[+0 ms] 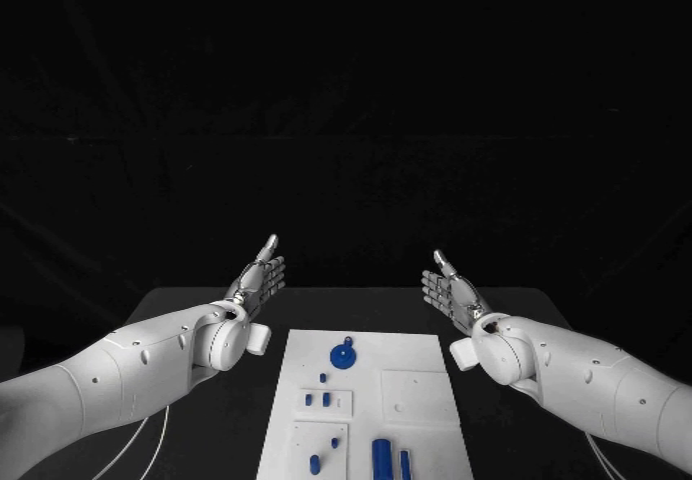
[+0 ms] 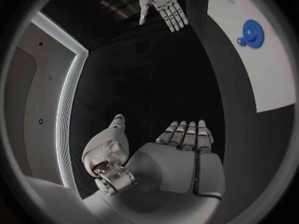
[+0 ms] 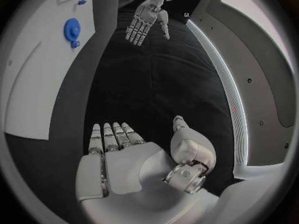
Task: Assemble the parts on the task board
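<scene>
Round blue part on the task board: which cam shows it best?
Left wrist view: the round blue part is largest there, its centre hole and side tab plain. Right wrist view shows it smaller, near the task board edge. Head view shows it small but places it at the board's far end.

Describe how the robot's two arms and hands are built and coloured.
Both arms are smooth white shells with small dark screw dots, ending in rounded white wrist housings. The left hand and right hand are silver, jointed and many-fingered, with pale smooth palms. Thin pale cables hang beneath each forearm.
</scene>
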Motion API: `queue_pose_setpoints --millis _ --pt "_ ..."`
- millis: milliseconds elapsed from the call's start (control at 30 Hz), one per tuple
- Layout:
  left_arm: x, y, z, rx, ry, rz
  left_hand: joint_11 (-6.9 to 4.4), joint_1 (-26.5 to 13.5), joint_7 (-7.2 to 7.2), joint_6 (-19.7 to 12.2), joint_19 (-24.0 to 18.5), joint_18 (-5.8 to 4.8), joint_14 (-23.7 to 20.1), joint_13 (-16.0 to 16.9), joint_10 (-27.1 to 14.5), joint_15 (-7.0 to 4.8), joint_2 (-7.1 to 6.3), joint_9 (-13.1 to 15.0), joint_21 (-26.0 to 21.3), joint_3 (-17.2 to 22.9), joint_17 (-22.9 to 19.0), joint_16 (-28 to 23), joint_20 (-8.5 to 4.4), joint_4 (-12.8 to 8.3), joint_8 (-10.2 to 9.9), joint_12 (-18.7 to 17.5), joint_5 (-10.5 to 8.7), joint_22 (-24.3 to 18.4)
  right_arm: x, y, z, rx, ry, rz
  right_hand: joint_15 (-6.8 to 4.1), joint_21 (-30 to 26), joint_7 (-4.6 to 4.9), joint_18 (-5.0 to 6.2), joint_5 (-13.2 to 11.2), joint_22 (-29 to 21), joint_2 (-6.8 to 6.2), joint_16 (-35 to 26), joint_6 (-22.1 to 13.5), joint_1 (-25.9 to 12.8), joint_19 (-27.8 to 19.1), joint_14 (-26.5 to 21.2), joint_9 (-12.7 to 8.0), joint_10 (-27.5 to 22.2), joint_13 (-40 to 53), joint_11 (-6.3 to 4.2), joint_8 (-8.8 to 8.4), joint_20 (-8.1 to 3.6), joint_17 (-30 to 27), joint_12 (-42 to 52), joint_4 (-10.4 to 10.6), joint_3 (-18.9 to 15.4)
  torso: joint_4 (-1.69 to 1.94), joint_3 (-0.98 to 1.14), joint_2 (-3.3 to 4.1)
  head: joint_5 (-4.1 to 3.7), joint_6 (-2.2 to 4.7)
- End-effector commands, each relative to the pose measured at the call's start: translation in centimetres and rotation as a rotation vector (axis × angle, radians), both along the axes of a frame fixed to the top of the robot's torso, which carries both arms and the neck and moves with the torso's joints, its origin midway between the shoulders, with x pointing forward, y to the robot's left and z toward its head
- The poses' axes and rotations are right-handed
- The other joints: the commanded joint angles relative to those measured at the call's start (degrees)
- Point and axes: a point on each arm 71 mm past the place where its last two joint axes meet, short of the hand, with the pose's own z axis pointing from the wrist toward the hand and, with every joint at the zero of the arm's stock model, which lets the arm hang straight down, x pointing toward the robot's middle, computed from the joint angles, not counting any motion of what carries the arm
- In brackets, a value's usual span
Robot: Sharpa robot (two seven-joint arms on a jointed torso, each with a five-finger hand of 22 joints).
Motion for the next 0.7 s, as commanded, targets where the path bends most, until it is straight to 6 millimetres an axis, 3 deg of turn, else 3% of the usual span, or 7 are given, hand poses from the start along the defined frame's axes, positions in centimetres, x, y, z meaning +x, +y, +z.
queue_pose_setpoints --millis 33,167,467,700 --pt "-1.0 -0.6 0.4 -0.003 -0.057 0.080 -1.03 -9.02 -0.99 -5.53 -3.63 -0.88 -5.43 -0.55 -7.39 -1.24 1.00 -3.73 -3.86 -3.58 -2.65 -2.91 -0.58 1.36 -2.14 -0.66 -0.81 -16.58 -0.6 0.3 0.9 0.025 -0.067 -0.093 -1.20 -3.19 -1.17 -1.66 -0.66 -10.41 0.03 -2.28 -5.82 -6.87 -3.29 -5.73 -4.40 -6.91 -1.73 -1.17 -1.32 -1.56 -3.65 -0.62 2.12 -2.84 0.41 0.34 -2.15 -0.71 -1.75" --pt "-2.7 -1.8 0.6 -0.022 -0.078 0.107 -1.03 -9.02 -0.99 -5.53 -3.63 -0.88 -5.43 -0.55 -7.39 -1.24 1.00 -3.73 -3.86 -3.58 -2.65 -2.91 -0.58 1.36 -2.14 -0.66 -0.81 -16.58 -1.9 1.1 1.8 0.050 -0.098 -0.132 -1.20 -3.19 -1.17 -1.66 -0.66 -10.41 0.03 -2.28 -5.82 -6.87 -3.29 -5.73 -4.40 -6.91 -1.73 -1.17 -1.32 -1.56 -3.65 -0.62 2.12 -2.84 0.48 0.41 -2.55 -0.89 -2.18" --pt "-7.4 -4.4 2.1 -0.059 -0.125 0.175 -1.03 -9.02 -0.99 -5.53 -3.63 -0.88 -5.43 -0.55 -7.39 -1.24 1.00 -3.73 -3.86 -3.58 -2.65 -2.91 -0.58 1.36 -2.14 -0.66 -0.81 -16.58 -6.2 3.0 4.4 0.097 -0.160 -0.238 -1.20 -3.19 -1.17 -1.66 -0.66 -10.41 0.03 -2.28 -5.82 -6.87 -3.29 -5.73 -4.40 -6.91 -1.73 -1.17 -1.32 -1.56 -3.65 -0.62 2.12 -2.84 0.48 0.41 -2.56 -0.89 -2.18" --pt "-9.0 -5.0 2.7 -0.067 -0.139 0.195 -1.03 -9.02 -0.99 -5.53 -3.63 -0.88 -5.43 -0.55 -7.39 -1.24 1.00 -3.73 -3.86 -3.58 -2.65 -2.91 -0.58 1.36 -2.14 -0.66 -0.81 -16.58 -8.2 3.7 5.6 0.106 -0.176 -0.278 -1.20 -3.19 -1.17 -1.66 -0.66 -10.41 0.03 -2.28 -5.82 -6.87 -3.29 -5.73 -4.40 -6.91 -1.73 -1.17 -1.32 -1.56 -3.65 -0.62 2.12 -2.84 0.48 0.41 -2.56 -0.89 -2.18"
